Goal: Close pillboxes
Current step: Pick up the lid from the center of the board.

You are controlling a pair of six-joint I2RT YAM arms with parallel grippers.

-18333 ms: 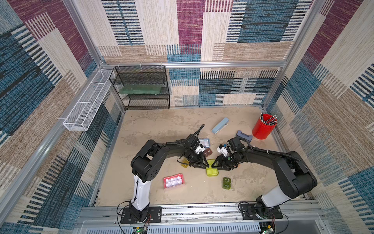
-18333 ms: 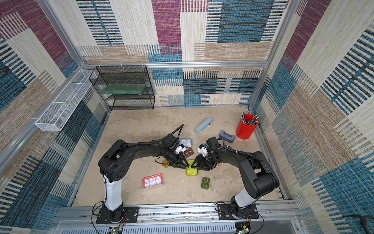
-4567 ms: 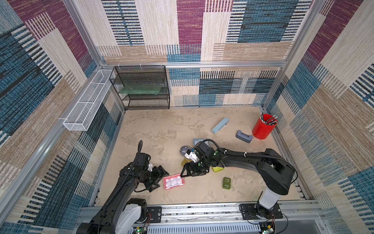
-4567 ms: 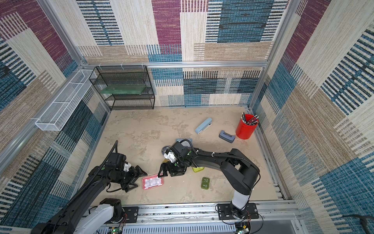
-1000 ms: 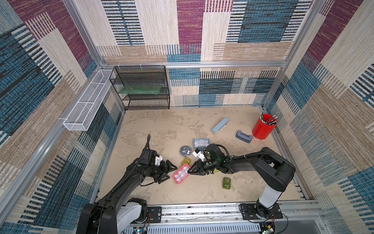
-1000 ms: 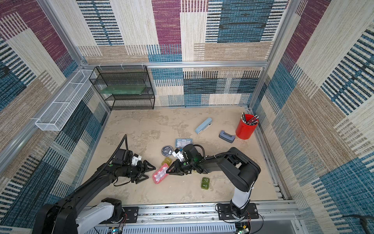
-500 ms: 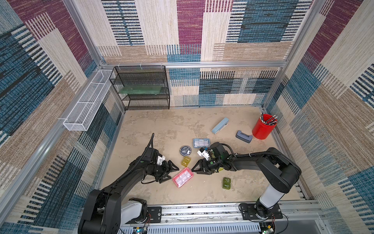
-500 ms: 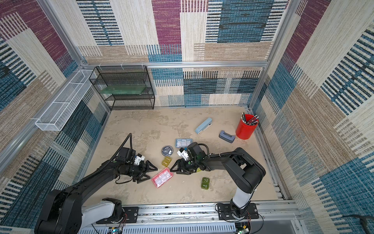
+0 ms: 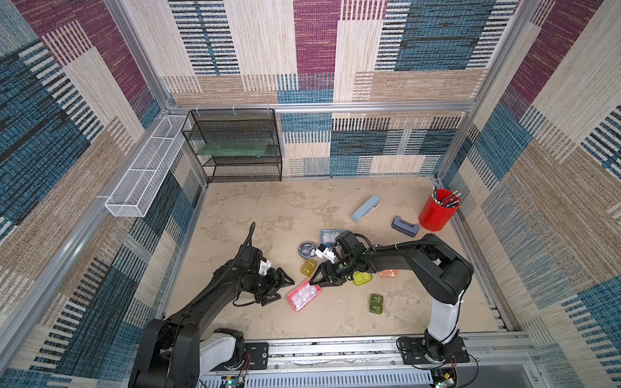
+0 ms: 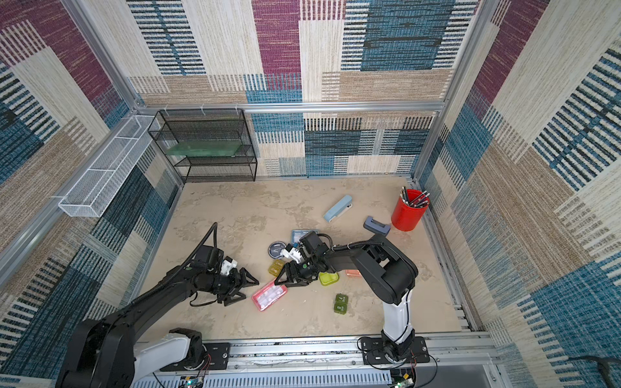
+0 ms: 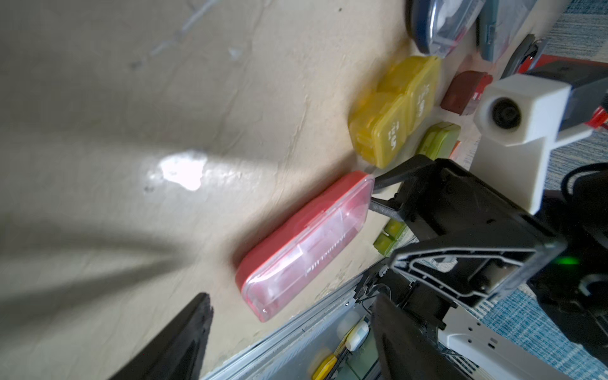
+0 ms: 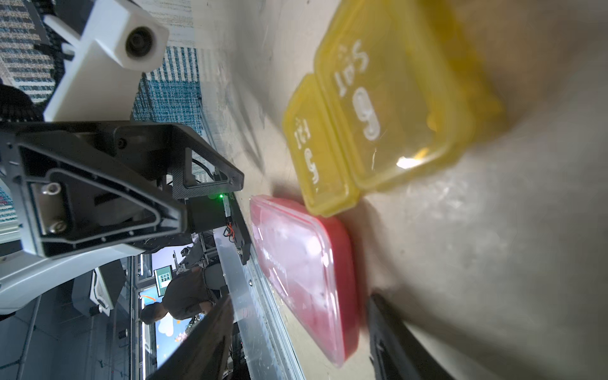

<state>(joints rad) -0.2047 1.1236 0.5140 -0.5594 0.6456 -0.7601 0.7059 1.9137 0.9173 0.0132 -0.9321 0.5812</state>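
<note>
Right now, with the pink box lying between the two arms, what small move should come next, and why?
Probably keep the right tool at the pink pillbox and bring the left tool in, so both can work on the box: its lid looks shut flat, but that tool and the left tool stand open, holding nothing.

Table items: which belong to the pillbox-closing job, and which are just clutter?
Job: pink translucent rectangular pillbox, amber two-cell pillbox, round black pillbox, light blue translucent pillbox, yellow-green pillbox, orange pillbox, dark green two-cell pillbox, small brown pillbox (left wrist view).

Clutter: long pale-blue opaque case, grey-blue stapler-like block, red cup of pens, black wire shelf rack, white mesh basket.
</note>
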